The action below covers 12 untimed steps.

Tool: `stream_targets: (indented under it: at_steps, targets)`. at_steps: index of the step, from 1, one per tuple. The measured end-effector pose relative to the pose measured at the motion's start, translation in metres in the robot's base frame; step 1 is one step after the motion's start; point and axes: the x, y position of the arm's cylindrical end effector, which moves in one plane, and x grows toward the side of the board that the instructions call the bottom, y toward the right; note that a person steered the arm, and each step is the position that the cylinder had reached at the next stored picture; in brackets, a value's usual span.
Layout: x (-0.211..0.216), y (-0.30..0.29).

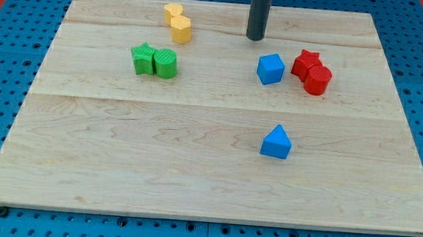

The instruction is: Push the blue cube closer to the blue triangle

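The blue cube (270,69) sits on the wooden board right of centre, in the upper half. The blue triangle (276,142) lies below it, toward the view's bottom, with a clear gap between them. My tip (255,38) is the end of a dark rod coming down from the view's top. It stands just above and slightly left of the blue cube, apart from it.
A red star (304,62) and a red cylinder (317,79) touch each other just right of the blue cube. A green star (143,58) and a green cylinder (166,63) sit at the left. Two yellow blocks (178,23) lie at the upper left.
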Motion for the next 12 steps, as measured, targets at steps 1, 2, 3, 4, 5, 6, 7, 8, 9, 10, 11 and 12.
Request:
stream_targets:
  at_steps: [1, 2, 3, 4, 5, 6, 7, 8, 9, 10, 11, 12]
  targets:
    - [0.007, 0.0]
    - [0.024, 0.004]
    - [0.027, 0.008]
    - [0.028, 0.009]
    - [0.039, 0.034]
    - [0.039, 0.038]
    - [0.039, 0.038]
    - [0.05, 0.021]
    - [0.074, 0.007]
    - [0.086, 0.007]
    - [0.092, 0.01]
    - [0.104, 0.028]
